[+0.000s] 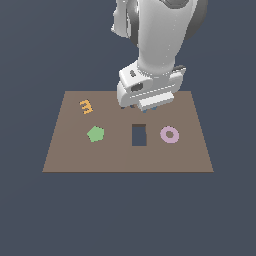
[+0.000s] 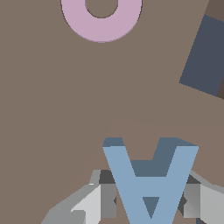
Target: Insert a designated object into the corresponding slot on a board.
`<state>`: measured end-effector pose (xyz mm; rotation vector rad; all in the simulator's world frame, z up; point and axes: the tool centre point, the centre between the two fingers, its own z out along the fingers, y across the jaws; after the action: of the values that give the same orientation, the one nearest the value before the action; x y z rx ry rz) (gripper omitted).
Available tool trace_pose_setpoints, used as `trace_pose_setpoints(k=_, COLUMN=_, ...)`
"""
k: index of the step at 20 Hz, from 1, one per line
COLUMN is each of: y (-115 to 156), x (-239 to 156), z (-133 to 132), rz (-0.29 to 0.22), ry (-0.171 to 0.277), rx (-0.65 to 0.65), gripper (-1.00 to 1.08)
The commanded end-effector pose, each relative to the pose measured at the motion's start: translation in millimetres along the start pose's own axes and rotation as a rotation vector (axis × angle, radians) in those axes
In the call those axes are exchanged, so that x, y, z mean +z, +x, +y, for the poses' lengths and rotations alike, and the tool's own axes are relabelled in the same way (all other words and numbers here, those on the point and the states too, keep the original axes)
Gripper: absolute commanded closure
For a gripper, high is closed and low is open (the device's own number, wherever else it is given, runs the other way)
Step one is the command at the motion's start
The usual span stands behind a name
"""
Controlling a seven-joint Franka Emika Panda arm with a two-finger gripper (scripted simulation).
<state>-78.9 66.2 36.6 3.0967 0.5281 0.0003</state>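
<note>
**Gripper clamped on the blue letter A, low over the far part of the board**

In the wrist view the gripper (image 2: 151, 199) is closed onto the blue letter block (image 2: 151, 183): one grey finger (image 2: 107, 197) presses against one leg of the A and the other finger sits against the opposite leg, so the opening is only as wide as the letter itself. The block is a flat, light-blue capital A with a small triangular hole under its crossbar and darker blue side faces that show its thickness. It hangs between the fingers above the bare brown board (image 2: 65, 109); whether it touches the surface cannot be told.

The same view shows part of a pink ring (image 2: 101, 26) and a corner of a dark rectangular cutout (image 2: 203, 57), both well apart from the letter.

The exterior view shows what the wrist camera misses: the whole board (image 1: 70, 160), with an orange 3 (image 1: 86, 106) and a green pentagon (image 1: 95, 133) toward the exterior view's left, the rectangular cutout (image 1: 139, 135) in the middle and the ring (image 1: 169, 134) to its right. There the gripper (image 1: 145, 107) sits just beyond the rectangular cutout, and the arm's white body hides nearly all of the letter. Only the leg ends of a dark slot are visible, at the gripper's lower left edge in the exterior view.
</note>
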Motion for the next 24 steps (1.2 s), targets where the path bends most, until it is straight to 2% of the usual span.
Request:
trace_pose_setpoints(k=1, y=-11, x=-1, z=21, rz=0.000, ry=0.000, rx=0.101, gripper=1.08)
trace_pose_setpoints(k=5, y=-27, x=-3, z=44, rz=0.000, ry=-0.001, rx=0.222, gripper=1.08)
trace_pose_setpoints(k=9, y=-37, x=-4, z=55, rz=0.000, ry=-0.001, rx=0.289, gripper=1.08)
trace_pose_setpoints(k=20, y=-41, x=6, z=58, rz=-0.001, ry=0.001, rx=0.306, gripper=1.08)
trace_pose_setpoints(k=21, y=-41, x=6, z=58, rz=-0.001, ry=0.001, rx=0.306, gripper=-0.92)
trace_pose_setpoints(k=24, y=-41, x=6, z=58, rz=-0.001, ry=0.001, rx=0.306, gripper=-0.92)
